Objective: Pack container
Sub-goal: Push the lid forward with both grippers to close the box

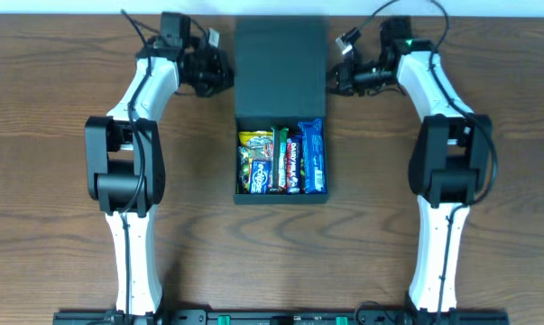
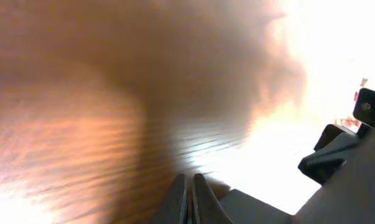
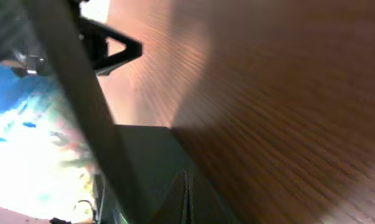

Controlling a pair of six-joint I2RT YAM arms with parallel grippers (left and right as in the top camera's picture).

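The dark teal-grey container [image 1: 281, 196] sits mid-table, its tray full of several bright candy packets [image 1: 282, 162]. Its flap lid [image 1: 281, 63] lies open toward the back. My left gripper [image 1: 219, 74] is at the lid's left edge and my right gripper [image 1: 337, 77] at its right edge. In the left wrist view the gripper [image 2: 189, 180] is shut with nothing between its fingers, low over the wood beside a grey lid corner [image 2: 255, 208]. The right gripper [image 3: 186, 177] is shut too, against the lid's dark surface [image 3: 147, 152], with blurred packets [image 3: 25, 124] to the left.
The brown wooden table [image 1: 64, 181] stretches to both sides of the container. Both arm columns [image 1: 123, 171] [image 1: 447, 167] stand left and right of it. The table's far edge [image 1: 73, 18] runs just behind the lid.
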